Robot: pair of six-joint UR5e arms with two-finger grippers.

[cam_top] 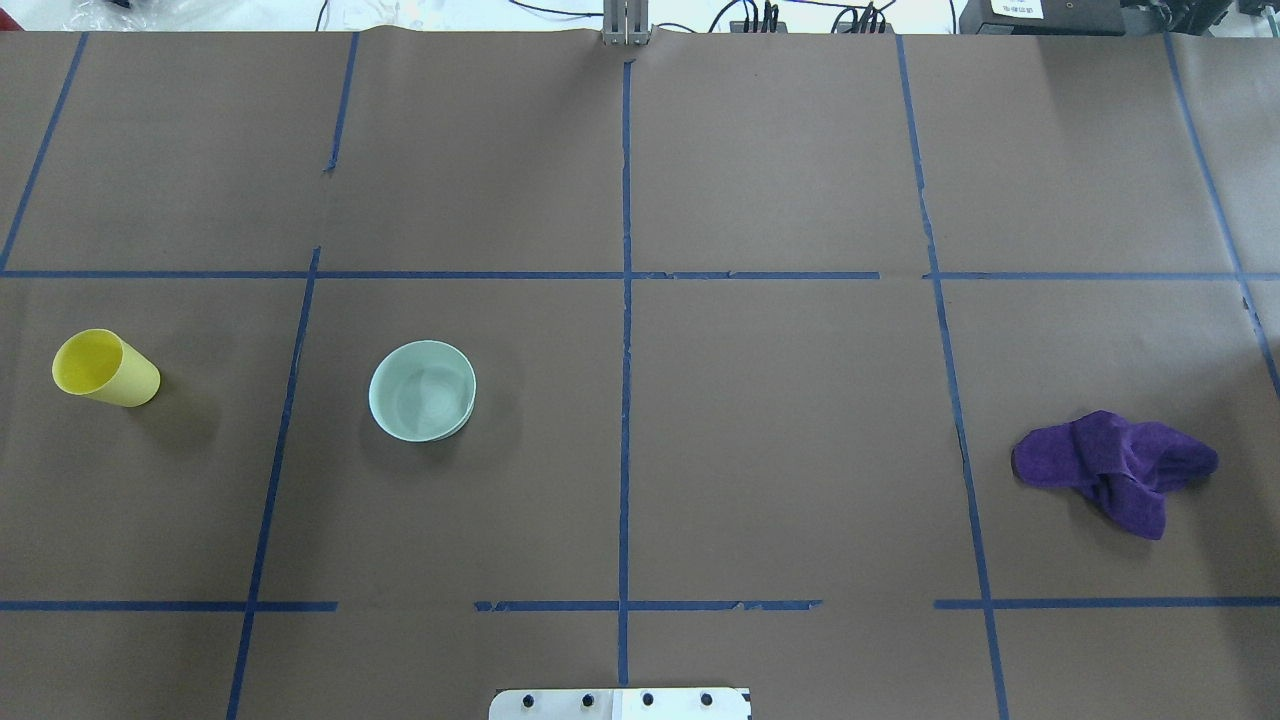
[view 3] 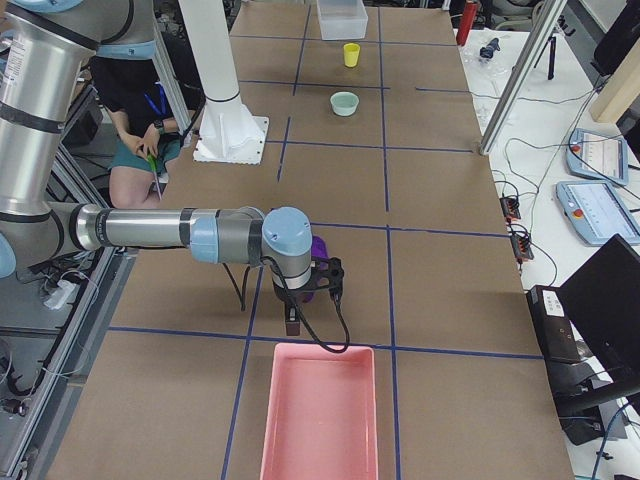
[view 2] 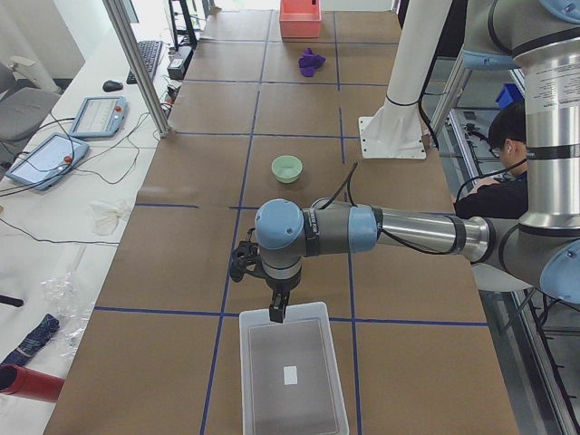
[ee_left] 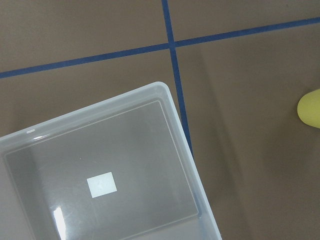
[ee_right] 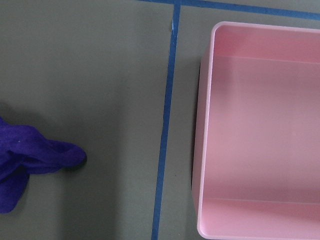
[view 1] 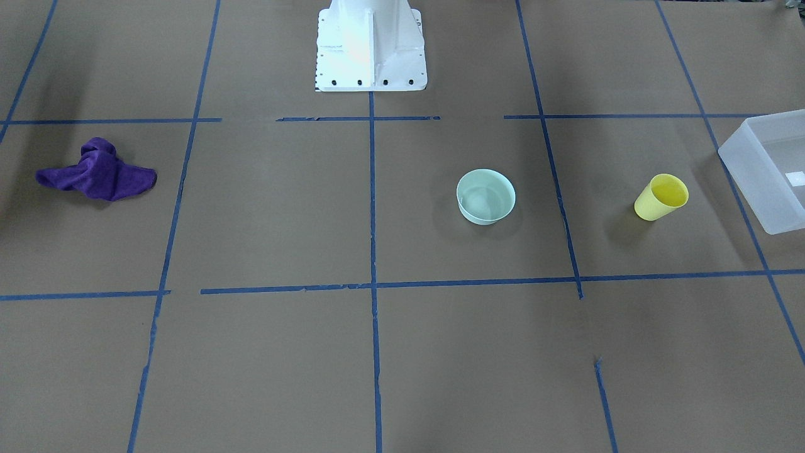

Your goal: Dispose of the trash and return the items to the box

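Note:
A yellow cup (view 1: 660,197) stands upright on the brown table, close to the translucent white box (view 1: 764,167). A mint-green bowl (view 1: 485,196) sits upright toward the table's middle. The box is empty in the left wrist view (ee_left: 100,175), with the cup's edge (ee_left: 310,107) to its right. My left gripper (view 2: 275,313) hangs over the box's near rim; I cannot tell if it is open. My right gripper (view 3: 291,324) hangs between a crumpled purple cloth (view 1: 94,170) and a pink bin (view 3: 320,415); I cannot tell if it is open.
The white robot base (view 1: 371,44) stands at the table's robot-side edge. The pink bin (ee_right: 260,130) is empty, with the purple cloth (ee_right: 30,160) to its left. Blue tape lines grid the table. A seated person (view 2: 507,136) is behind the robot.

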